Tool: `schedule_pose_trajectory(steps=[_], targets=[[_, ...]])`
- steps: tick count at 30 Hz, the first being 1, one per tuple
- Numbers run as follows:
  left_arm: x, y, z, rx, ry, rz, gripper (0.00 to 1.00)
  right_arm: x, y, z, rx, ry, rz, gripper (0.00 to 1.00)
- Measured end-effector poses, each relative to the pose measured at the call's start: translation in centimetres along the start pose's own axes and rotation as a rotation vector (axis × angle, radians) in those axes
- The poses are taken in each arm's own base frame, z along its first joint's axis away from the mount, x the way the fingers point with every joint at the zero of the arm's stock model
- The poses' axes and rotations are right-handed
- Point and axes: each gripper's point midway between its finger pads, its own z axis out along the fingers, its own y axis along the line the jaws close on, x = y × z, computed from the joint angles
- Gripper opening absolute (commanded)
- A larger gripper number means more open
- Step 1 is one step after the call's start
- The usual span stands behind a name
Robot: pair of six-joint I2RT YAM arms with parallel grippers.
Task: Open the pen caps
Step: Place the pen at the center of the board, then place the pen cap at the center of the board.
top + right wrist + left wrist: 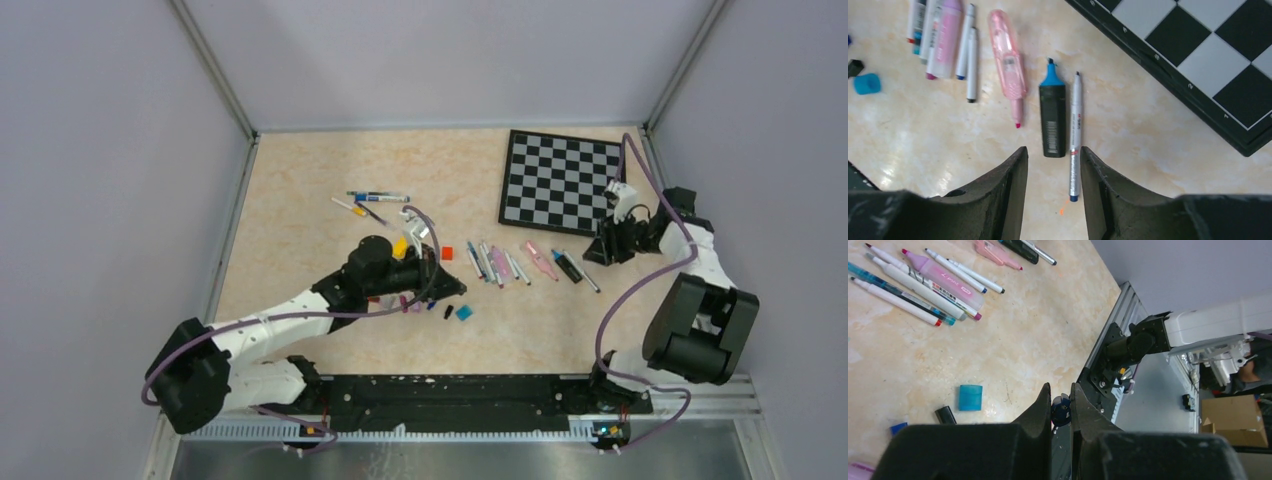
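Pen caps (463,312) look mostly off already: my left jaws are nearly closed on a dark blue cap (1060,410), held near the loose ones on the bench (1038,340). I judge the next move is to lower and release it beside the three I count there, a cyan cap (970,397), a black cap (945,415) and a blue cap (898,428). My right jaws stand partly open and empty above a black highlighter (1053,125) and a silver pen (1075,140). I count ten pens (923,287) in the row, with about three back pens (378,197) further off
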Motion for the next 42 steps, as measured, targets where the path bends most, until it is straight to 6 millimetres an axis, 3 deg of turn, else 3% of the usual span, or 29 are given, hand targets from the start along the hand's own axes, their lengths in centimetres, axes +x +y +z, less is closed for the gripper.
schedule_pose_trajectory(steps=[7, 12, 19, 22, 28, 33, 42], targets=[[3.6, 0.5, 3.7, -0.094, 0.155, 0.042, 0.00, -4.3, 4.3, -2.6, -0.085, -0.211, -0.060, 0.45], [6.5, 1.8, 6.1, -0.201, 0.265, 0.059, 0.00, -3.4, 6.5, -2.4, -0.143, -0.259, -0.035, 0.45], [9.9, 4.6, 9.5, -0.363, 0.408, 0.070, 0.01, -3.1, 6.8, -2.0, -0.167, -0.271, -0.015, 0.45], [10.7, 5.6, 10.0, -0.412, 0.439, 0.072, 0.03, -3.3, 6.9, -2.0, -0.171, -0.278, -0.021, 0.45], [11.3, 7.8, 10.8, -0.527, 0.477, 0.086, 0.08, -3.2, 7.0, -2.0, -0.180, -0.283, -0.020, 0.45], [10.9, 9.3, 10.1, -0.630, 0.479, 0.110, 0.21, -3.3, 7.0, -2.0, -0.182, -0.284, -0.021, 0.45], [10.3, 9.5, 9.8, -0.671, 0.474, 0.125, 0.35, -3.3, 7.1, -2.0, -0.183, -0.285, -0.021, 0.45]])
